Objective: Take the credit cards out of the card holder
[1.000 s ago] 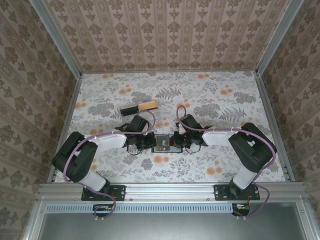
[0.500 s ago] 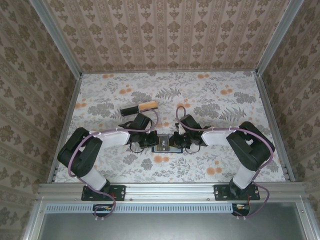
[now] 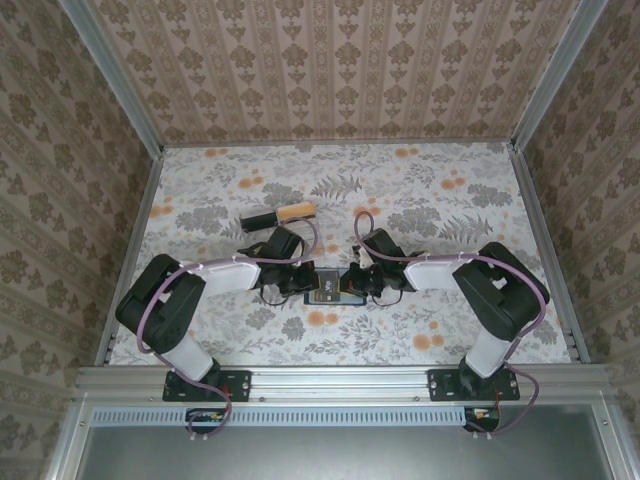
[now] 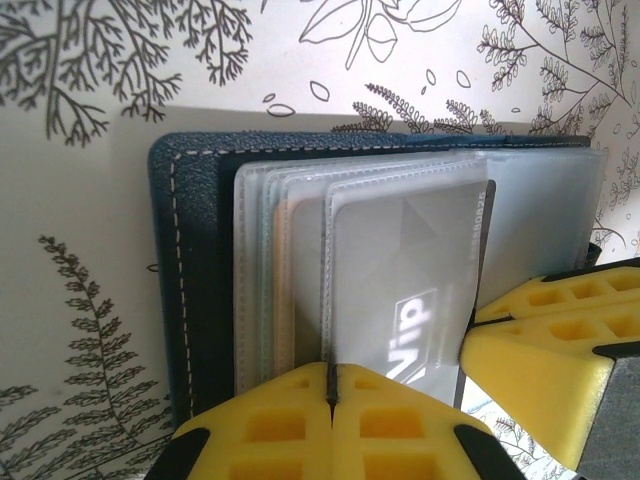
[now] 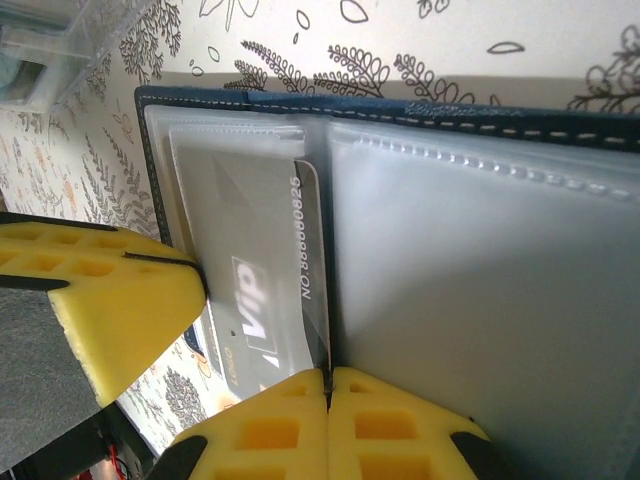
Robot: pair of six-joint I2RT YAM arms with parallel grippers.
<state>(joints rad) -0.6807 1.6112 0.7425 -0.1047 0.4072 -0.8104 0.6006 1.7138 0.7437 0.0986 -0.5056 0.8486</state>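
Observation:
The navy card holder [image 3: 325,288] lies open on the table between both grippers, its clear sleeves fanned out [image 4: 190,280]. My left gripper [image 4: 330,375] is shut on the seam of the front sleeve. A black credit card [image 4: 430,320] with pale "Vip" print sits in that sleeve, its right edge poking out. My right gripper [image 5: 328,378] is shut on that exposed edge of the black card [image 5: 255,300]. A tan-orange card [image 4: 290,290] shows faintly behind the sleeves. In the top view the left gripper [image 3: 303,286] and right gripper [image 3: 350,287] flank the wallet.
A dark and tan object [image 3: 278,215] lies behind the left arm on the floral table [image 3: 450,210]. A clear plastic tray corner [image 5: 60,40] shows beyond the wallet. The right gripper's fingers [image 4: 545,345] crowd the card's right side.
The left arm's elbow has swung back and its wrist has drawn closer to the wallet. Both grippers stay shut at the card holder, which has barely shifted.

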